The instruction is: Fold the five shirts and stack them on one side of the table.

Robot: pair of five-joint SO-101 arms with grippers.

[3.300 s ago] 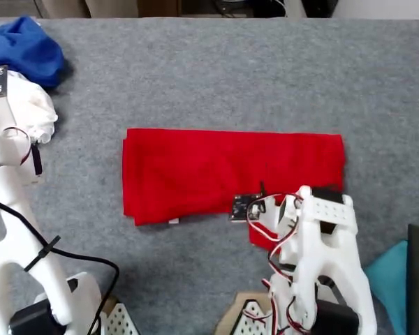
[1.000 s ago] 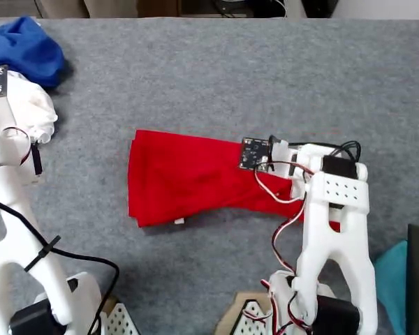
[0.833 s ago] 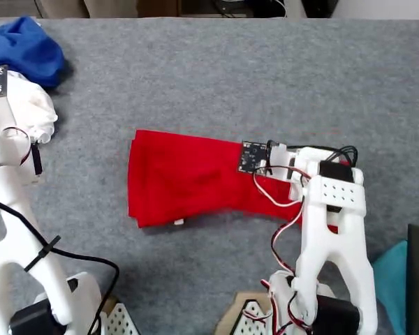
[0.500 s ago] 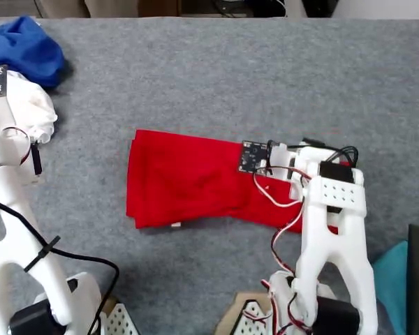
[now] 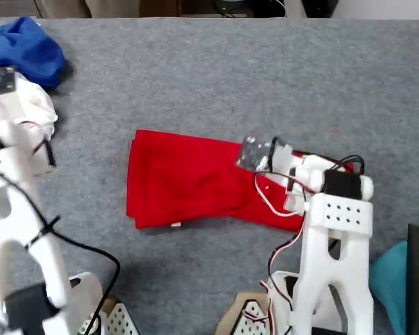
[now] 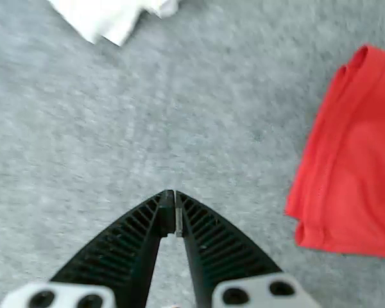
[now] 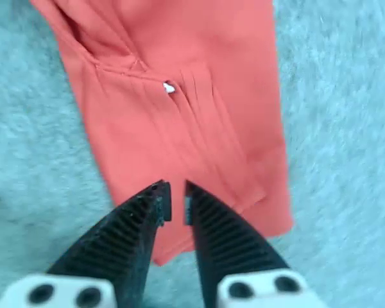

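Red shirt (image 5: pixel 188 185), centre of the bench (image 5: pixel 195 77): its right end has been dragged askew, so the even strip you had seconds ago now tapers and wrinkles. Judge the crosswise fold unfinished. Right gripper (image 7: pixel 178 192) is above that end, fingers narrowly parted, holding nothing. Left gripper (image 6: pixel 174 208) is over bare bench beside the shirt's left end, fingers closed together, empty.

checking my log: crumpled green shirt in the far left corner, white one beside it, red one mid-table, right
Wrong colour: the high view shows a crumpled blue shirt there, not green. The white shirt beside it and red shirt mid-table are right.
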